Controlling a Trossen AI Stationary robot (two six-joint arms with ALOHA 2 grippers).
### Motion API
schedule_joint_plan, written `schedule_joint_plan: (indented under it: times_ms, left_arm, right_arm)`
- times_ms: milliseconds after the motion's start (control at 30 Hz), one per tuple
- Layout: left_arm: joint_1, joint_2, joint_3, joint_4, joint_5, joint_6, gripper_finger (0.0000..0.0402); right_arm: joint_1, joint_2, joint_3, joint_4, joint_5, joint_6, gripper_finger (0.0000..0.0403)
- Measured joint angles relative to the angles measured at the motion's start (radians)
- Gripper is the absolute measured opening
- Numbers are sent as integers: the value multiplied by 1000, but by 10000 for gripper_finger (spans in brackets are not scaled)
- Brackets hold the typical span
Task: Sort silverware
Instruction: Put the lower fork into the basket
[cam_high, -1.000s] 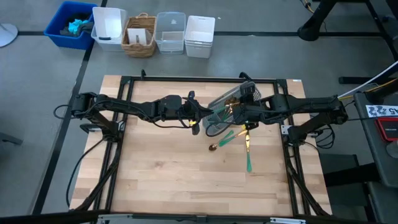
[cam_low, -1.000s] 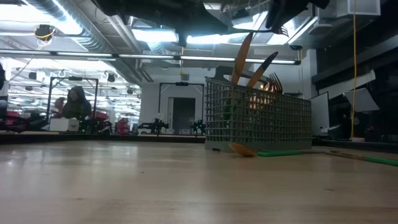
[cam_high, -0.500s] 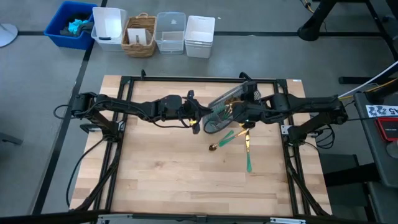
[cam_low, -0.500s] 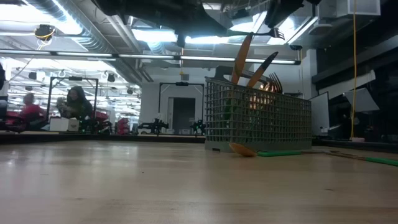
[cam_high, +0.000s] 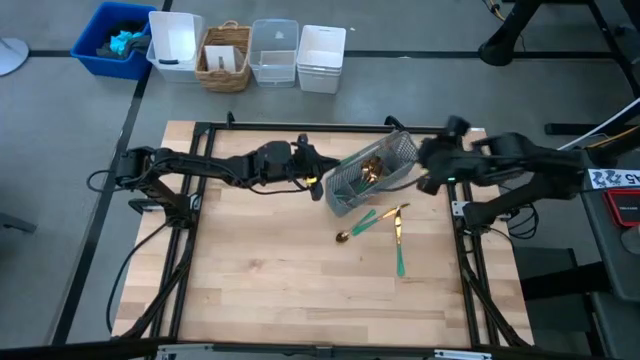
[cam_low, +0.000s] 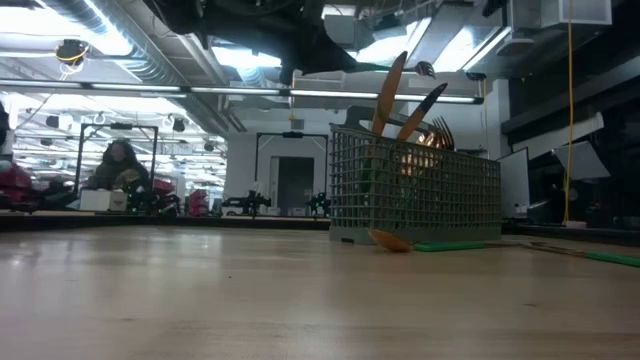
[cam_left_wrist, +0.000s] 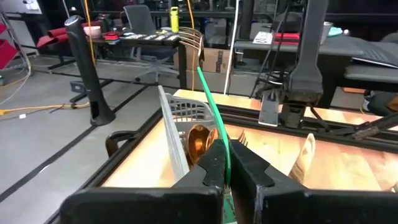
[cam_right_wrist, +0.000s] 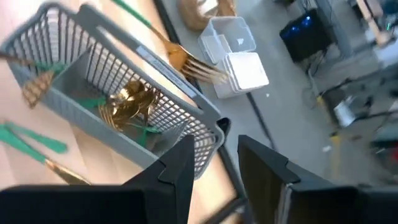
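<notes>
The grey wire-mesh caddy (cam_high: 370, 172) lies slantwise on the table's far middle, with gold-headed silverware (cam_right_wrist: 127, 99) inside it. In the low view two knives and a fork (cam_low: 392, 92) stick up out of it. A spoon (cam_high: 356, 227) and another teal-handled piece (cam_high: 398, 240) lie flat on the wood near the caddy. My left gripper (cam_high: 320, 180) is at the caddy's left end, shut on a fork (cam_left_wrist: 194, 42). My right gripper (cam_high: 422, 165) hangs open off the caddy's right end and holds nothing (cam_right_wrist: 214, 165). My left gripper (cam_left_wrist: 225, 165) pinches the fork's slim teal handle (cam_left_wrist: 221, 149) between its two fingers, which come roughly level from the table's left. The fork stands tilted, with its gold tines (cam_left_wrist: 193, 40) high in the air. The handle's lower end is hidden below the fingers.
Black frame rails (cam_high: 320, 128) run around the table. Behind the far edge stand a blue bin (cam_high: 112, 40), a wicker basket (cam_high: 226, 58) and white and clear containers (cam_high: 320, 58). The near half of the wooden top (cam_high: 290, 290) is bare.
My right gripper has pulled back from the caddy toward the table's right edge and now hangs clear of it. My left gripper has moved a little toward the far edge. My right gripper has risen. The caddy and the loose pieces have kept their places.
</notes>
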Motion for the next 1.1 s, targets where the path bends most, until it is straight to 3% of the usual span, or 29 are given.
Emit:
schedule_joint_plan:
  times_ms: [133,333,633,867,1100]
  left_arm:
    - [3,0,0,5,0,20,0]
    - [-4,0,0,25,14,19,0]
    - [-41,-2,0,88,55,13,0]
    - [-83,-2,0,179,55,44,0]
    - [-127,-2,0,245,57,102,0]
  right_arm:
    - [0,-193,-204,165,44,125,124]
    - [0,-451,-566,626,-1,160,124]
    - [0,-632,-991,1330,-107,83,124]
    - [0,-654,-1151,1740,-218,-40,124]
    - [0,-654,-1171,1839,-311,-110,124]
